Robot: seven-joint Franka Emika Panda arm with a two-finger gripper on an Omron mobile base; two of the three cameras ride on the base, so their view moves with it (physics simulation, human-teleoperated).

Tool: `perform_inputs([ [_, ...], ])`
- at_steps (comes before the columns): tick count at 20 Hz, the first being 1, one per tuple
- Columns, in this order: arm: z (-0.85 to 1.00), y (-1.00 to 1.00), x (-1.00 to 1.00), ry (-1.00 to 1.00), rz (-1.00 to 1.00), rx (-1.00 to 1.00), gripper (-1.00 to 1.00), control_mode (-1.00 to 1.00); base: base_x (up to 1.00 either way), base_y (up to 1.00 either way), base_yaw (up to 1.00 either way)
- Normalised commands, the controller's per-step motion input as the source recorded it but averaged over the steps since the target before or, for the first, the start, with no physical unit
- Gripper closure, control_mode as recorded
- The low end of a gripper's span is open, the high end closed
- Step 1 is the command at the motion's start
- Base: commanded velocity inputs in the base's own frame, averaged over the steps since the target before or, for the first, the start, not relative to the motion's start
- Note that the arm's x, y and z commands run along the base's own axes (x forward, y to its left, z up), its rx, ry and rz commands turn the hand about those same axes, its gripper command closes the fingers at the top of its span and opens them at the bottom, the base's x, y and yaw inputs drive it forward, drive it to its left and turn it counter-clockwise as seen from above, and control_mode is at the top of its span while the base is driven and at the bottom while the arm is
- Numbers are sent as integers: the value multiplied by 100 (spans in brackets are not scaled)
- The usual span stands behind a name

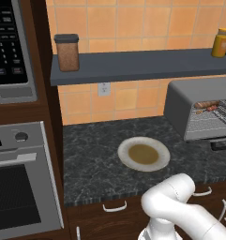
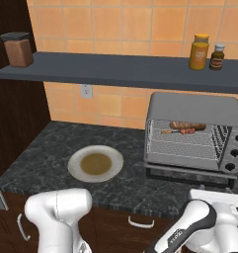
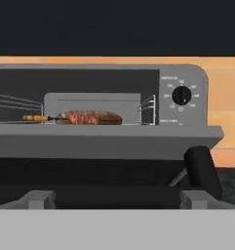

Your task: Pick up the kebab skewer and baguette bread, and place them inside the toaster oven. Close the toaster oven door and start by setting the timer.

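Skewer (image 3: 72,117) and baguette (image 3: 107,117) lie centre-frame inside oven (image 2: 192,131). Gripper (image 3: 117,197), jaws spread: lift door (image 3: 102,141) squarely from beneath.

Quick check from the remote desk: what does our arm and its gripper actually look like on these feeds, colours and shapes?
The arm is glossy white, built of rounded, bulbous shells; a second link carries a dark grey band at its joint. No cables are visible on it, but the band carries a small printed marking. On the hand view the gripper shows two small blocky grey finger tips.
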Motion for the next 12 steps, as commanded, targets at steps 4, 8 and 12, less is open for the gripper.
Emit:
perform_inputs([
  [4, 12, 75, 95, 0, 0, -3, -100, -100, 0, 0, 0],
  [8, 14, 75, 84, 0, 0, -2, -100, -100, 0, 0, 0],
  [12, 3, 71, 88, 0, 0, -2, -100, -100, 0, 0, 0],
])
